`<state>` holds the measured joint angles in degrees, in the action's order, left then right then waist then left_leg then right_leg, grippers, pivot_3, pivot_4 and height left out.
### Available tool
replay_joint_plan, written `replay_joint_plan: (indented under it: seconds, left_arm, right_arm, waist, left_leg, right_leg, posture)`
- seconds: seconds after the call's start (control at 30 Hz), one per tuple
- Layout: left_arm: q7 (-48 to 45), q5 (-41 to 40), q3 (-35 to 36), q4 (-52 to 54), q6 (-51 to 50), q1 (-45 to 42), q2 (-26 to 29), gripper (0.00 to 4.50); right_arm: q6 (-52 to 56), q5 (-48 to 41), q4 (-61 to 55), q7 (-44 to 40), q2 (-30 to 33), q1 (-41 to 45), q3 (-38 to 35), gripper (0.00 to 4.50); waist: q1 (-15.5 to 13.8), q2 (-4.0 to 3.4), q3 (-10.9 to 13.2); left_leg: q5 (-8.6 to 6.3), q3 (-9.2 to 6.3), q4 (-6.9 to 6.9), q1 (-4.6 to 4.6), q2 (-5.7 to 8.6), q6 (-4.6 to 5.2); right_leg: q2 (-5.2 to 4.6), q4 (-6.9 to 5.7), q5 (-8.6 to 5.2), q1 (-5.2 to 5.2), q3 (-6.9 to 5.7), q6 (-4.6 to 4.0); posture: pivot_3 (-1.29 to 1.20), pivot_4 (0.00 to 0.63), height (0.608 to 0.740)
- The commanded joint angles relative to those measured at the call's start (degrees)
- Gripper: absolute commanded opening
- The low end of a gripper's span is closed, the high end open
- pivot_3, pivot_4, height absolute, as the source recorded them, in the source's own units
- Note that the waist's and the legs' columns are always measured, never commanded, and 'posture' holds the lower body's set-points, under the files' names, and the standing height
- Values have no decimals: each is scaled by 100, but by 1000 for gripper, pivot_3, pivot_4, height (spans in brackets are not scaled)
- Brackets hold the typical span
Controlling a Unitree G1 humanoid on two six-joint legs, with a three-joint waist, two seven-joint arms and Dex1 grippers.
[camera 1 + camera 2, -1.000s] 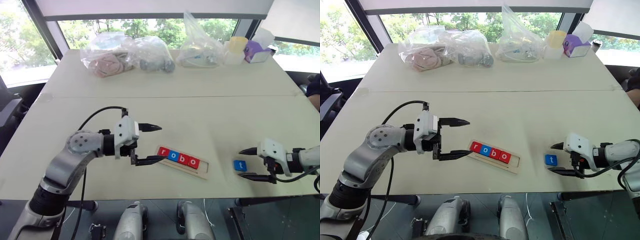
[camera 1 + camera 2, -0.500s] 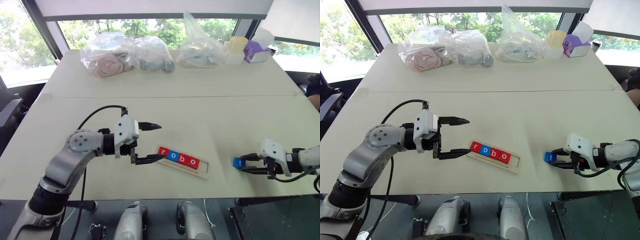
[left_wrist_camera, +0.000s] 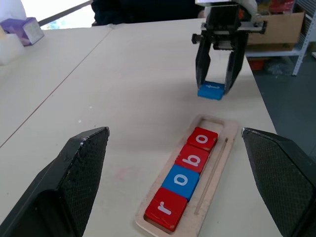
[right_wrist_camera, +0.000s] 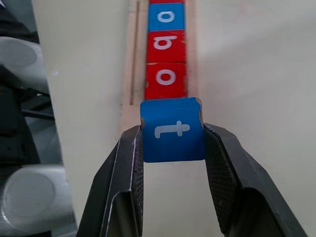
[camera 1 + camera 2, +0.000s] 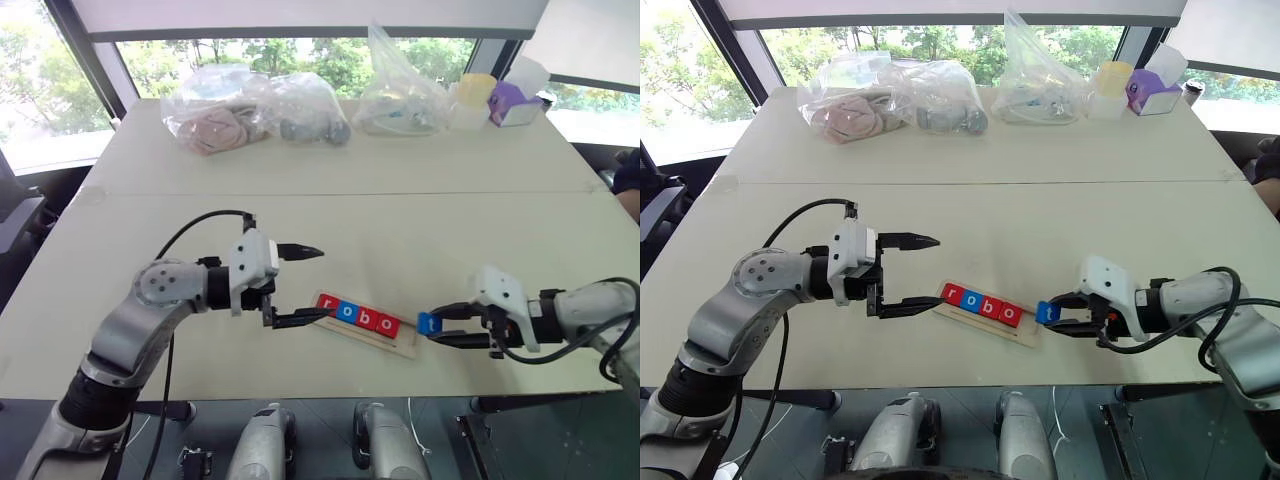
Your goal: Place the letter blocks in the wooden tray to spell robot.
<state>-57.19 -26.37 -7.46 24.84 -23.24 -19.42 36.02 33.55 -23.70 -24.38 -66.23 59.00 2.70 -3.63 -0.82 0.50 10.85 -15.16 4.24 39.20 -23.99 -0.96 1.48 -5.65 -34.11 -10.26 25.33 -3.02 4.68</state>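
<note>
Pinched between the two black fingers of the right gripper (image 5: pixel 1052 318) was the blue t block (image 5: pixel 1047 313), and that was the change: a second earlier the tile had lain flat on the table with the jaws standing open around it, well to the right of the tray. By this moment the fingers had pressed together on its sides and carried it across, so it hung just off the right-hand end of the wooden tray (image 5: pixel 1028 336), lifted slightly clear of the tabletop as far as I could judge.

For the task, that seemed to leave one step. Red r, blue o, red b and red o (image 3: pixel 202 138) already sat side by side in the tray, and the slot past the last o was bare wood.

The tray's long axis ran slantwise over the table (image 5: pixel 330 215), its r end to the robot's left and farther off, its empty end nearer the right arm. From the right wrist the held tile looked square to that row, directly in line with it.

The left gripper (image 5: pixel 310 284) hovered by the r end, jaws spread wide, holding nothing.
</note>
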Motion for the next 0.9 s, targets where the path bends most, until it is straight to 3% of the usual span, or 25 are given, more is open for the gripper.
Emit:
replay_joint_plan:
  seconds: [0.03, 0.47, 0.9]
  left_arm:
    - [67, -38, 53, 174, 9, -52, -9, 4500]
    - [157, -53, 47, 269, -27, 0, 0, 4500]
    - [208, -74, 56, 331, -80, 30, -1, 4500]
  right_arm:
    - [64, 94, -239, 224, -66, -54, 186, 1128]
    - [0, 587, -7, 649, -282, 328, 934, 1128]
    - [1, 641, 128, 598, -392, 585, 1051, 1128]
  waist:
    - [0, 0, 0]
    - [3, 0, 0]
    - [4, 0, 0]
  left_leg:
    - [0, 0, 0, 0, 0, 0]
    - [0, 1, 0, 0, 0, 0]
    - [0, 1, 0, 0, 0, 0]
  right_leg:
    - [0, 0, 0, 0, 0, 0]
    - [1, 0, -1, 1, 0, 1]
    - [2, -1, 0, 1, 0, 1]
  posture:
    - [0, 150, 740]
    - [0, 150, 740]
    - [0, 150, 740]
